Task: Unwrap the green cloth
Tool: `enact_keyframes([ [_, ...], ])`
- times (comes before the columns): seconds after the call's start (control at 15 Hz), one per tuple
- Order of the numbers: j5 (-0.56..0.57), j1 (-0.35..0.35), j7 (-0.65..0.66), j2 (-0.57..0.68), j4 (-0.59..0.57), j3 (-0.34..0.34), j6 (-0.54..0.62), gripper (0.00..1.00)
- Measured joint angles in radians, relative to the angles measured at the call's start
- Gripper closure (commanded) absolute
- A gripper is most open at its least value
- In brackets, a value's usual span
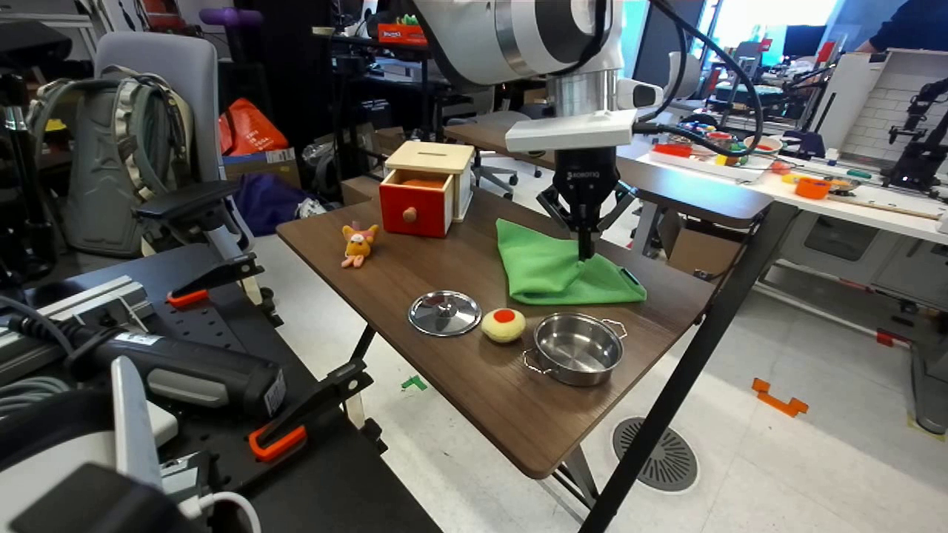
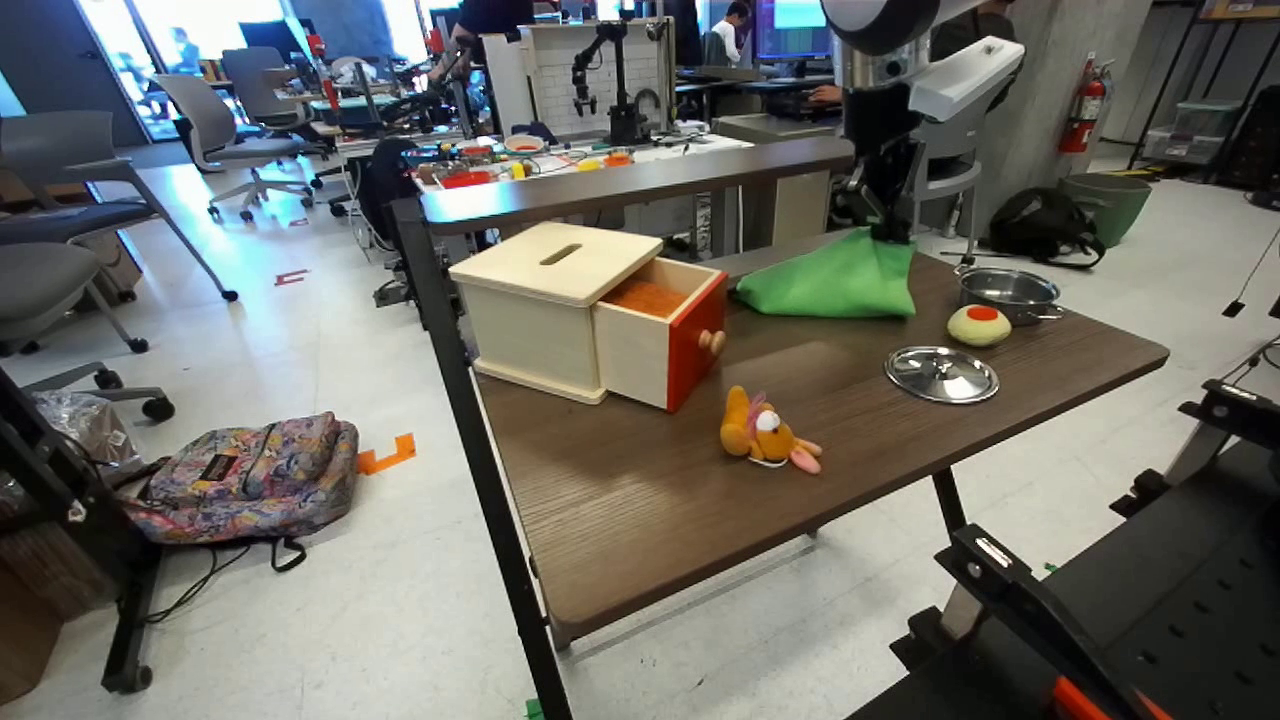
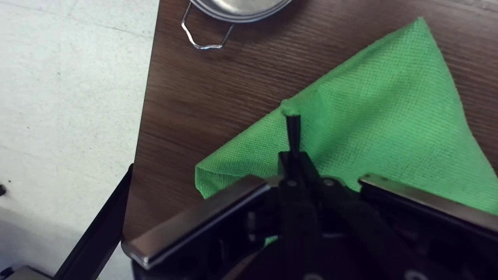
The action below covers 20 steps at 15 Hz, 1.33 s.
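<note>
One green cloth [image 1: 544, 268] lay folded right of centre in an exterior view, the gripper [image 1: 586, 252] pinching a bit of it; unfolding seemed at its grasping step, that layer likely needing lifting aside next. Just below stood an uncovered pot [image 1: 585, 374]; at upper centre, the drawer [image 1: 429, 211] of a box [image 1: 431, 156] jutted out, something orange [image 1: 422, 183] inside.

The green cloth [image 3: 389, 120] looks matt and nubbly, the metal pot [image 1: 579, 348] glossy.

In an exterior view, bright windows [image 2: 215, 35] shine far left, beyond gray chairs [image 2: 193, 110]. A concrete wall [image 2: 1115, 30] rises far right. The pale floor [image 2: 400, 590] gleams at left.
</note>
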<state>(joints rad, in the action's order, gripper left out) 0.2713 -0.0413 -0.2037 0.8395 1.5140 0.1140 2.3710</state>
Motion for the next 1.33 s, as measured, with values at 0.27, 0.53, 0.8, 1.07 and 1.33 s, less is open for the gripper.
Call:
enact_keyframes([
  [0.27,0.105,0.054,0.021,-0.057,0.117,0.013,0.031,0.99],
  [0.53,0.251,0.138,0.081,-0.094,0.245,0.038,0.102,0.99],
  [0.8,0.394,0.217,0.158,-0.143,0.364,0.055,0.145,0.99],
  [1.07,0.495,0.246,0.197,-0.216,0.462,0.048,0.145,0.99],
  [1.33,0.508,0.204,0.109,-0.286,0.548,-0.003,0.145,0.99],
])
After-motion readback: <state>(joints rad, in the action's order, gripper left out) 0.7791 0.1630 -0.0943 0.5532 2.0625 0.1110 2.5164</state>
